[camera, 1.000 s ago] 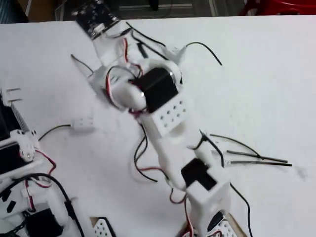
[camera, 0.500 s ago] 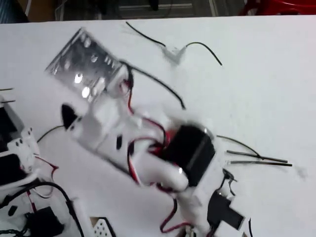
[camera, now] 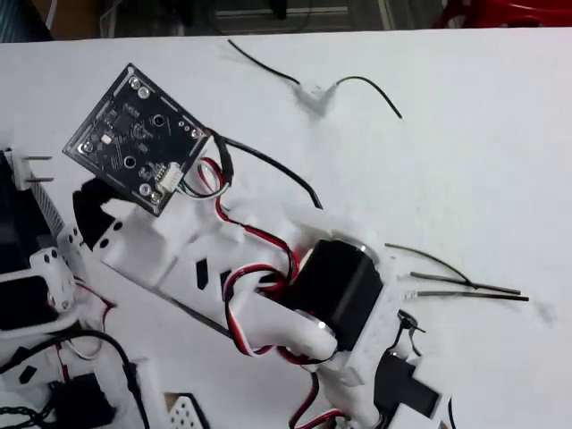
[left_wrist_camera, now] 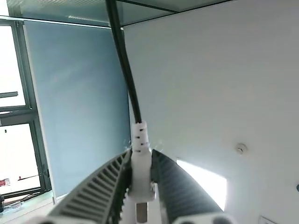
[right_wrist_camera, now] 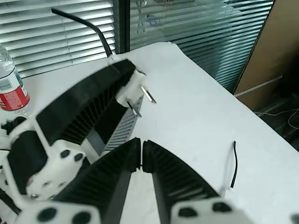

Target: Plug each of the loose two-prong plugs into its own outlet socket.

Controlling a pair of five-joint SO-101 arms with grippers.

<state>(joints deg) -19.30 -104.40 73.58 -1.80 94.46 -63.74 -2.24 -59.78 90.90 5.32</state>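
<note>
My left gripper (left_wrist_camera: 140,161) is clamped tight on the white two-prong plug (left_wrist_camera: 139,140), prongs (right_wrist_camera: 142,99) poking out just ahead of my right gripper (right_wrist_camera: 141,150), which is closed on nothing. Looks mid-carry to me: next I'd bring those prongs and my right gripper together, up off the desk

Two grippers, the left gripper (left_wrist_camera: 140,158) and the right gripper (right_wrist_camera: 141,150); one two-prong plug (right_wrist_camera: 134,87), carrying two metal prongs (right_wrist_camera: 142,99); one small white connector block (camera: 312,95) with two black leads; three thin loose wires (camera: 465,286) lying together; one counter (camera: 483,134); one water bottle (right_wrist_camera: 9,88).
</note>
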